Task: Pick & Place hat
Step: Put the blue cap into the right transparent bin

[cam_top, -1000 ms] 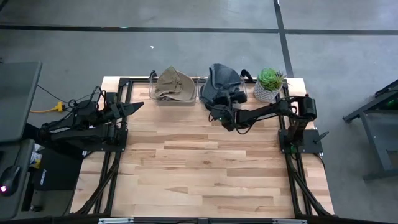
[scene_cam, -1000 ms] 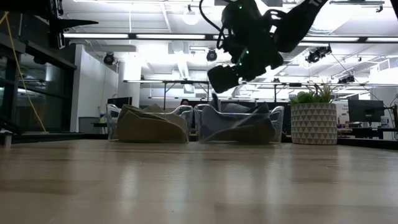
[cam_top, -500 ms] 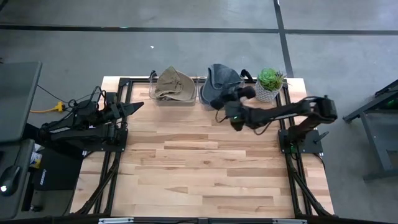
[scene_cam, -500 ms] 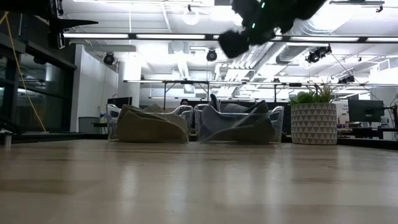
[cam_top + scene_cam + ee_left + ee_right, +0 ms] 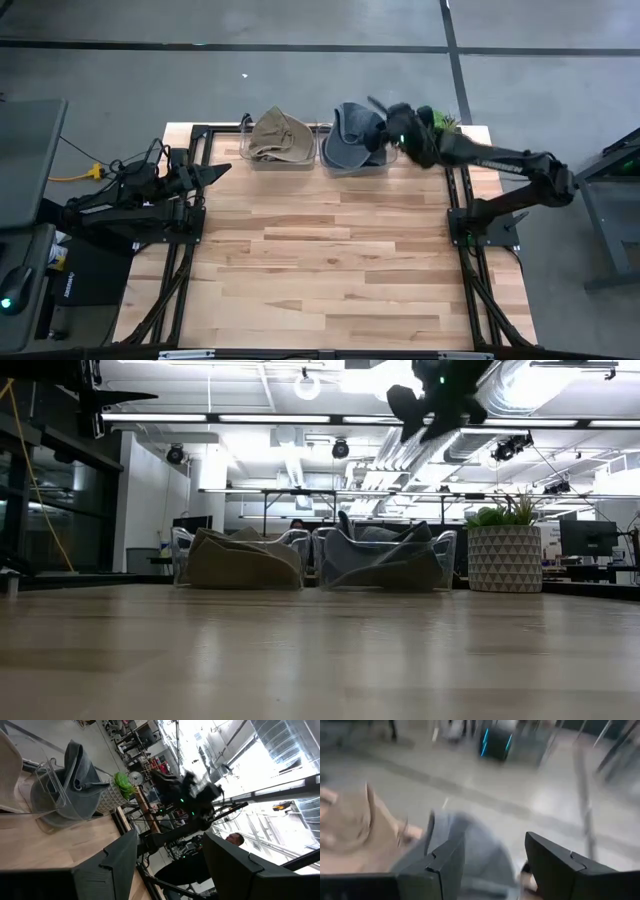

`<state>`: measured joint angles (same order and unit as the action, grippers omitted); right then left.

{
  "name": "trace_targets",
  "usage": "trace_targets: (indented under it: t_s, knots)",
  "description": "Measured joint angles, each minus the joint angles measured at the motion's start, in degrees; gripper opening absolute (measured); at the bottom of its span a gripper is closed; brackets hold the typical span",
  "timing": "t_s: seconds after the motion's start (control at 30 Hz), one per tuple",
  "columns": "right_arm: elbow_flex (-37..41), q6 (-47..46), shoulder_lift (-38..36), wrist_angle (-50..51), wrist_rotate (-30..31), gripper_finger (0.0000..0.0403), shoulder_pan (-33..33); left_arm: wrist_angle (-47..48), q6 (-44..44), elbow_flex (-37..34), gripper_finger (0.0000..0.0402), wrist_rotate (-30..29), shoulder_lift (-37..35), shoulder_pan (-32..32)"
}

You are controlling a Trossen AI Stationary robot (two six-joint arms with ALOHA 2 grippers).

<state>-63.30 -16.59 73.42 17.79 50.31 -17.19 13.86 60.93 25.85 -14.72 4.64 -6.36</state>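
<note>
At nine o'clock on the pale wooden plank table, seen from above, the left gripper waits over the table's edge beside the black frame rail; its two dark fingers stand apart with nothing between them. Toward eleven o'clock, at the far edge, a clear plastic bin holds a crumpled tan fabric hat, which also shows as a low khaki mound in the level view. Just beside it, at twelve o'clock, a second clear plastic bin holds a slate-grey fabric hat, lying inside with its brim rising above the bin wall. Over that bin's one o'clock corner the right gripper hangs high, well clear of the hat, visible near the ceiling lights in the level view; its jaws stand apart and empty, and its own camera looks down between the fingers onto the grey hat. At one o'clock, a green succulent in a white patterned pot stands beside the grey hat's bin, partly hidden from above by the right arm.
</note>
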Motion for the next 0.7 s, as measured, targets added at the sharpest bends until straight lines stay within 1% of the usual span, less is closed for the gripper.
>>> trace_targets:
  t_s: [0.03, 0.1, 0.27, 0.47, 0.53, 0.6, 0.7]
  knots:
    - [-1.5, -3.3, 0.5, 4.7, -5.3, 0.0201, -2.4, 0.0, 0.4, 0.0, 0.0209, 0.0, 0.0, 0.0]
    - [-3.3, -4.1, 1.7, 8.5, -13.8, 0.02, -6.9, 0.0, 0.9, 0.0, 0.0209, 0.0, 0.0, 0.0]
    - [-5.6, 4.6, 3.7, 7.0, -31.4, 0.0198, -15.8, 0.0, 2.0, 0.0, 0.0209, 0.0, 0.0, 0.0]
    - [-7.1, 7.5, 6.7, 7.0, -50.2, 0.0197, -26.5, 0.0, 2.7, 0.0, 0.0209, 0.0, 0.0, 0.0]
    - [-7.3, 9.7, 8.3, 6.8, -56.6, 0.0197, -29.2, 0.0, 3.0, 0.0, 0.0209, 0.1, 0.0, 0.0]
    - [-7.3, 13.1, 10.2, 6.5, -61.0, 0.0197, -30.8, 0.0, 3.0, 0.0, 0.0209, 0.1, 0.0, 0.0]
    - [-7.3, 18.8, 12.6, 5.6, -62.7, 0.0197, -32.1, 0.0, 3.0, 0.0, 0.0209, 0.1, 0.0, 0.0]
